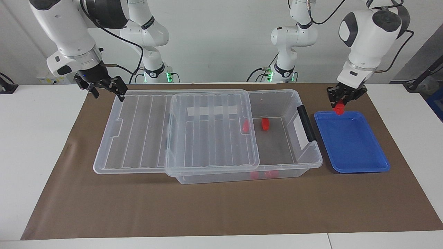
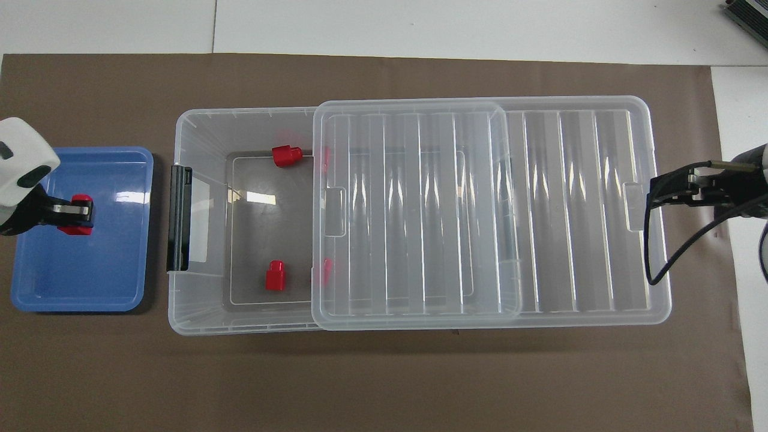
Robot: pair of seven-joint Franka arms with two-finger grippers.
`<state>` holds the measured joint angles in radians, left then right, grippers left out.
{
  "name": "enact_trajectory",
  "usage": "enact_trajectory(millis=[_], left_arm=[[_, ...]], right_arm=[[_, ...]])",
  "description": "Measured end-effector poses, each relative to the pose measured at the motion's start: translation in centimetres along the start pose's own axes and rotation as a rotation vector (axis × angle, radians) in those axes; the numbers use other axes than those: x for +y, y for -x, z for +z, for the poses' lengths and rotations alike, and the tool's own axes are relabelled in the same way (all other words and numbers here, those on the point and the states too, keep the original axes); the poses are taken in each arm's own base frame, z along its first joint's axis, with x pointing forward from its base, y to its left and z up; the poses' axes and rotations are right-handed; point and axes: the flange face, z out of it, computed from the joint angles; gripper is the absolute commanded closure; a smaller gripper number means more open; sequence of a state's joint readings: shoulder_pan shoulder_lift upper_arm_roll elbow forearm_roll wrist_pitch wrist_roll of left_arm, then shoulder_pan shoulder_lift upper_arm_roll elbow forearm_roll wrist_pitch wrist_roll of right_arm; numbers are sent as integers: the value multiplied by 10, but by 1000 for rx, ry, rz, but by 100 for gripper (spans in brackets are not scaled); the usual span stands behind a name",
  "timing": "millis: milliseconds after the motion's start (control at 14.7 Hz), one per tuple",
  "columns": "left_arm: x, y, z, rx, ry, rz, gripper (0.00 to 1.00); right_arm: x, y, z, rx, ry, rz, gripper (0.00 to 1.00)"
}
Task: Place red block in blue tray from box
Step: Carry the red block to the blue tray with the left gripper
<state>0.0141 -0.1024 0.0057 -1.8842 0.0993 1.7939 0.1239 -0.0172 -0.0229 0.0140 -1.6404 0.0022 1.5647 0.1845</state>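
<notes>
My left gripper [image 1: 341, 104] is shut on a red block [image 1: 338, 109] and holds it in the air over the blue tray [image 1: 360, 154]. In the overhead view the left gripper [image 2: 75, 214] and its block [image 2: 82, 198] are over the tray [image 2: 90, 276]. The clear box [image 1: 304, 154] lies beside the tray, its ribbed lid [image 1: 138, 131] slid toward the right arm's end. Two red blocks [image 2: 285, 155] [image 2: 275, 276] lie in the box's open part, and others show under the lid. My right gripper [image 1: 106, 90] waits open in the air by the lid's end.
The box's black handle [image 1: 306, 122] faces the blue tray with a narrow gap between them. The box and the tray sit on a brown mat [image 1: 207, 207]. White table [image 1: 34, 155] surrounds the mat.
</notes>
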Motion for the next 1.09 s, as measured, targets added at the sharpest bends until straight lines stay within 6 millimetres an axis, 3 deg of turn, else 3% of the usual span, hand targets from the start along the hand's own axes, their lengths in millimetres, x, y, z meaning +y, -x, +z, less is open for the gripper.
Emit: enact_trajectory(millis=[204, 340, 1089], left_arm=[[-66, 11, 8, 22, -5, 73, 100], [-88, 16, 20, 35, -10, 93, 100], [-70, 2, 147, 138, 53, 8, 100]], right_arm=[[1, 4, -4, -6, -6, 3, 0], [3, 4, -5, -3, -7, 5, 0], [6, 2, -8, 10, -6, 10, 0]])
